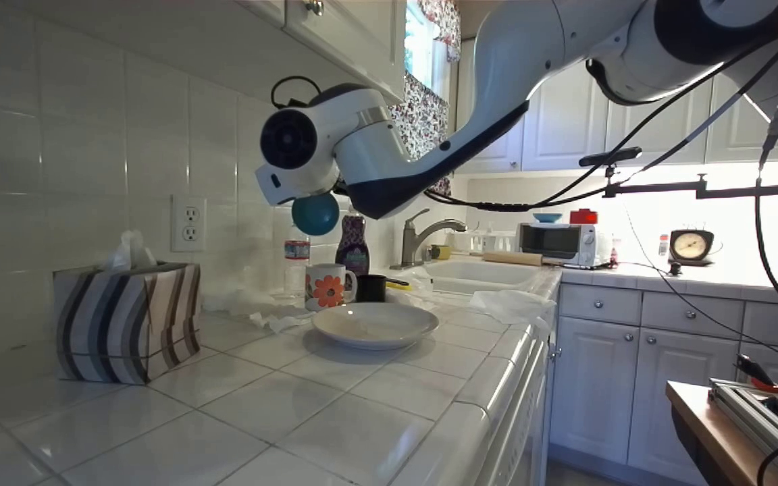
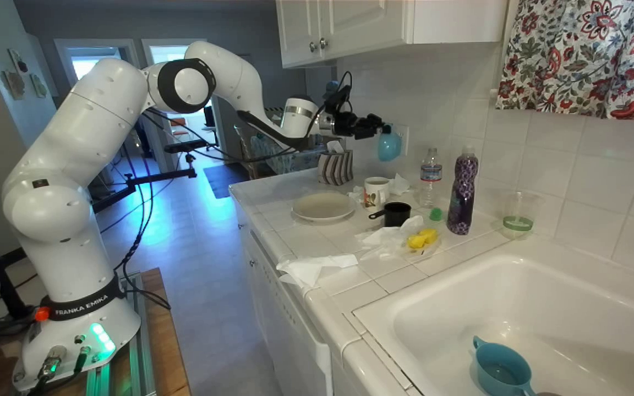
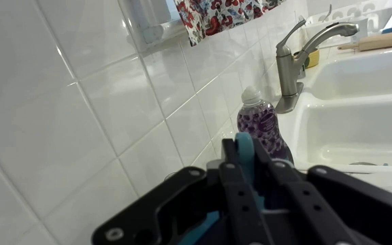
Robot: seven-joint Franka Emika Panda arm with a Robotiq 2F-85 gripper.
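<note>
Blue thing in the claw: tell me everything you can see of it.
The blue item, light blue to teal depending on the view, looks smooth, perhaps plastic. It has a rounded body and a narrow strip, which the claw is closed on. The body hangs below that grip, in the air above the tiled counter. Only the claw visibly touches it. Whether it is hollow can't be told.
</note>
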